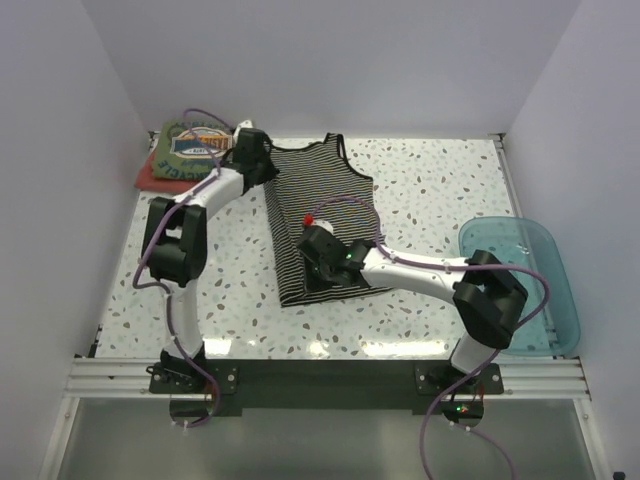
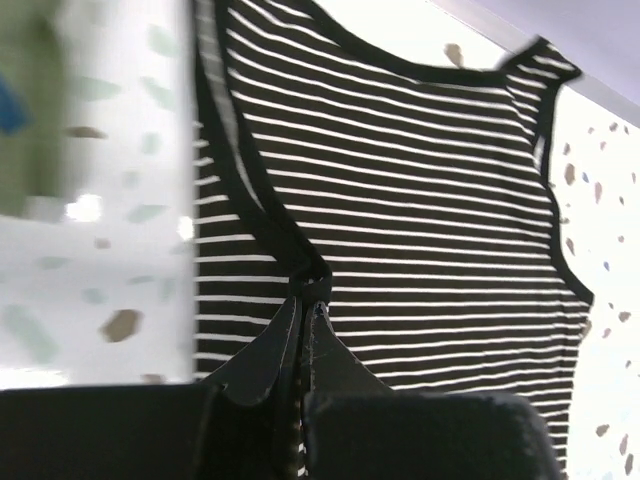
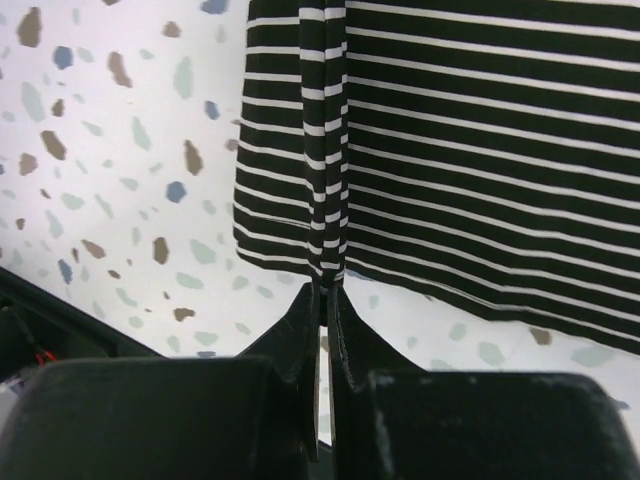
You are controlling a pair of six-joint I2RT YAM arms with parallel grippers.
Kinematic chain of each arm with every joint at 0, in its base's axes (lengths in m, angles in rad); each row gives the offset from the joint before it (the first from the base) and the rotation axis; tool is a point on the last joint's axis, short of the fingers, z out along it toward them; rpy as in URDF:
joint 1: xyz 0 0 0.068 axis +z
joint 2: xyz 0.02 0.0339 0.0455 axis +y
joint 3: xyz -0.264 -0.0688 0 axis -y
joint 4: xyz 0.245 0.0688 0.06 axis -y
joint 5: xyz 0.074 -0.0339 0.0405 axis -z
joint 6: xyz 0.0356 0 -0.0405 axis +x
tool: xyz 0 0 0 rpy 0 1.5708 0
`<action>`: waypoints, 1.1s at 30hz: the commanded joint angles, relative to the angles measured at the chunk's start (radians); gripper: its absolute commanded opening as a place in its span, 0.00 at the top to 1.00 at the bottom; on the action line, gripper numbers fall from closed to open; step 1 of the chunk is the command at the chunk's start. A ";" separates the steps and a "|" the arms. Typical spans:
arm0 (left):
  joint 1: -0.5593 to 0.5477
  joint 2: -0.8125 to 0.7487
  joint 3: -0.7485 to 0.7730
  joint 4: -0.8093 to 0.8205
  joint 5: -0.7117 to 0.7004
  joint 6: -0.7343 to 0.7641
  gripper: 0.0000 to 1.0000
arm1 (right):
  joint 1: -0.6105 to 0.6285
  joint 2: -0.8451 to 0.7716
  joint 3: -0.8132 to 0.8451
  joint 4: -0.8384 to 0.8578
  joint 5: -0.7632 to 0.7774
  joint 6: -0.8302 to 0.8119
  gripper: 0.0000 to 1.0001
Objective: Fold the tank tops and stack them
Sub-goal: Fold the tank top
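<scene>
1. Left of the striped tank top, just beyond its far-left shoulder, an olive green tank top lies folded on a red tank top. These two are judged finished and already stacked.
2. The left gripper is closed on the striped tank top's dark trim at the left armhole, with a small pinch of cloth drawn up between the jaws.
3. The striped tank top lies spread on the speckled surface, neck away from the arm bases. The step in hand is judged to be its lengthwise fold, taken from the left edge.
4. The right gripper is clamped on the hem of the same top, where a ridge of striped cloth is gathered at the jaws.
5. For the next move, both pinched points would need to be carried together across toward the top's right side, kept level so that the edge stays straight, and then released.
6. Right of the striped tank top, well apart from it, a blue basket is touched by neither gripper.
</scene>
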 commanded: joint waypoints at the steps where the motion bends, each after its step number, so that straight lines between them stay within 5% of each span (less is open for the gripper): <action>1: -0.050 0.075 0.086 0.000 -0.012 -0.011 1.00 | -0.013 -0.093 -0.073 0.016 0.037 0.021 1.00; 20: -0.147 0.186 0.161 0.034 0.049 -0.007 0.99 | -0.022 -0.134 -0.250 0.051 0.118 0.058 1.00; 22: -0.147 0.172 0.149 0.051 0.058 -0.005 0.76 | -0.022 -0.145 -0.249 0.025 0.141 0.061 0.90; 25: -0.147 0.119 0.103 0.106 0.067 -0.002 0.56 | -0.022 -0.194 -0.245 -0.028 0.204 0.066 0.59; 27: -0.147 0.076 0.086 0.130 0.067 -0.001 0.53 | -0.022 -0.226 -0.232 -0.061 0.244 0.063 0.54; 30: -0.138 0.028 0.056 0.118 0.038 -0.028 0.54 | -0.021 -0.268 -0.198 -0.114 0.310 0.041 0.54; 33: -0.121 0.022 0.026 0.081 0.017 -0.070 0.74 | -0.011 -0.245 -0.173 -0.079 0.281 0.001 0.64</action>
